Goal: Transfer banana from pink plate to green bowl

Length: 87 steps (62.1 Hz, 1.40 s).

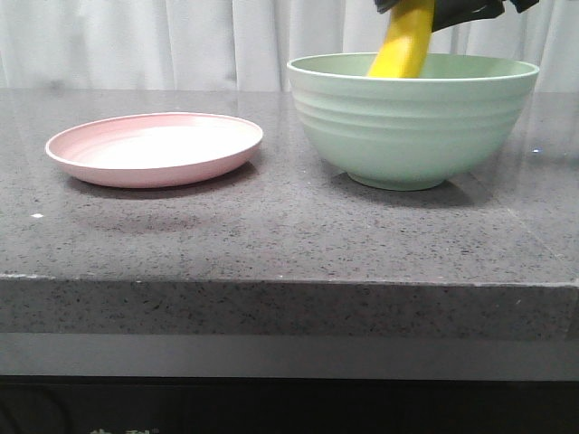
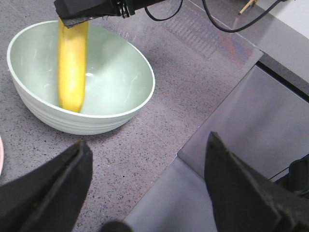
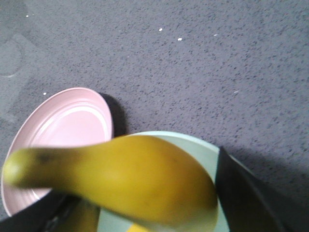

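The yellow banana (image 1: 403, 43) hangs tilted from my right gripper (image 1: 427, 7), its lower end down inside the pale green bowl (image 1: 412, 127) at the table's right. The left wrist view shows the banana (image 2: 72, 67) hanging below the right gripper (image 2: 77, 18) over the bowl's hollow (image 2: 120, 82). In the right wrist view the banana (image 3: 145, 179) fills the space between the right gripper's (image 3: 140, 198) fingers, with the bowl's rim (image 3: 205, 145) beneath. The pink plate (image 1: 154, 149) lies empty at the left. My left gripper (image 2: 145, 162) is open and empty near the table's edge.
The table is dark speckled stone (image 1: 271, 226) with its front edge close to the camera. A white curtain (image 1: 181, 41) hangs behind. Black cables (image 2: 227, 24) trail from the right arm. A grey lower surface (image 2: 231, 116) lies beyond the table's edge by my left gripper.
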Each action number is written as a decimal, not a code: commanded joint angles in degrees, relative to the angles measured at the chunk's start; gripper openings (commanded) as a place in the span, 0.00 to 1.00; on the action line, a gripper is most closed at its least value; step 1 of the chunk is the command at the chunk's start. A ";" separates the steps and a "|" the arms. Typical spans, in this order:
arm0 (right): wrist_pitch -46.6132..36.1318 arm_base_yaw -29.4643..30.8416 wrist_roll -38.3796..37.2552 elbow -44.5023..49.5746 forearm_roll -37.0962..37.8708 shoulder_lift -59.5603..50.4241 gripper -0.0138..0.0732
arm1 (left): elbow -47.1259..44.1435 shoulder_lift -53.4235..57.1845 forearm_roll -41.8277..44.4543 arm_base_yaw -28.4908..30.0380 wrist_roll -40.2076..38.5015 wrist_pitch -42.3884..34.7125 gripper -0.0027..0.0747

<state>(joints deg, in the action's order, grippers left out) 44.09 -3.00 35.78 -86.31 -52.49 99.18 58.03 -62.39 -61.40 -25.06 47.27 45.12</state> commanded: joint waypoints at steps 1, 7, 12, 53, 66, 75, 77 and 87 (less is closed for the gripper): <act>-1.91 0.32 0.00 -2.89 -0.42 -2.69 0.79 | 1.99 1.17 -2.87 -0.24 -0.35 -1.31 0.66; 0.57 0.39 0.00 -5.19 3.75 -2.74 0.79 | 1.99 1.17 -2.87 -0.24 -0.35 -1.31 0.66; 3.55 0.39 0.00 -7.62 7.72 -2.98 0.79 | 1.99 1.17 -2.87 -0.24 -0.35 -1.31 0.66; 19.76 0.39 -18.04 -6.28 29.41 -24.81 0.79 | 1.99 1.17 -2.87 -0.24 -0.35 -1.31 0.66; 17.20 0.39 -18.04 4.44 30.21 -36.76 0.79 | 1.99 1.17 -2.87 -0.24 -0.35 -1.31 0.66; 16.30 0.39 -18.04 11.05 30.20 -43.47 0.79 | 1.99 1.17 -2.87 -0.24 -0.35 -1.31 0.66; 16.13 0.39 -18.04 12.49 30.20 -45.01 0.79 | 1.99 1.17 -2.87 -0.24 -0.35 -1.31 0.66; 15.85 0.39 -18.04 18.76 30.15 -51.56 0.79 | 1.99 1.17 -2.87 -0.24 -0.35 -1.31 0.66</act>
<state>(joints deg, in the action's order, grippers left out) 63.70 -3.00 17.81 -68.66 -21.57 50.54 58.03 -62.39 -61.40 -25.06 47.27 45.12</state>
